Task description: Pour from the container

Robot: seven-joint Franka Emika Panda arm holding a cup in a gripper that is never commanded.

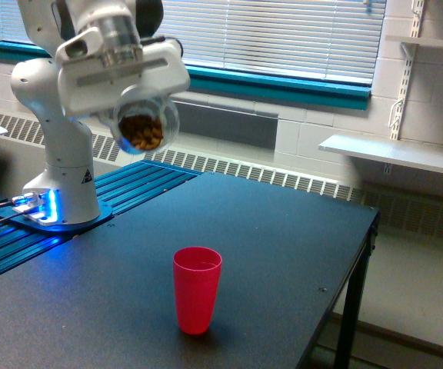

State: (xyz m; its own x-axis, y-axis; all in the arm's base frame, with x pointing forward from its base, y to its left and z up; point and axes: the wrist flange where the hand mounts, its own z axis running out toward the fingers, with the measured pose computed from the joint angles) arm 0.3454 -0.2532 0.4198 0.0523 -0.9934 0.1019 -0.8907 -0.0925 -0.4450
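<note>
High above the counter (283, 231), up-left of the red cup (197, 288): fingers closed on the container (144, 127) of brown pieces, carry step; next, bring over the cup, then tip.

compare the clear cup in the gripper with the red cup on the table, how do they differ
The clear cup is see-through and shows brown pieces inside; the red cup is opaque. The clear cup is held in the air by the gripper; the red cup stands upright on the black table. The clear cup looks rounded, the red cup tapered. Both look similar in size.
</note>
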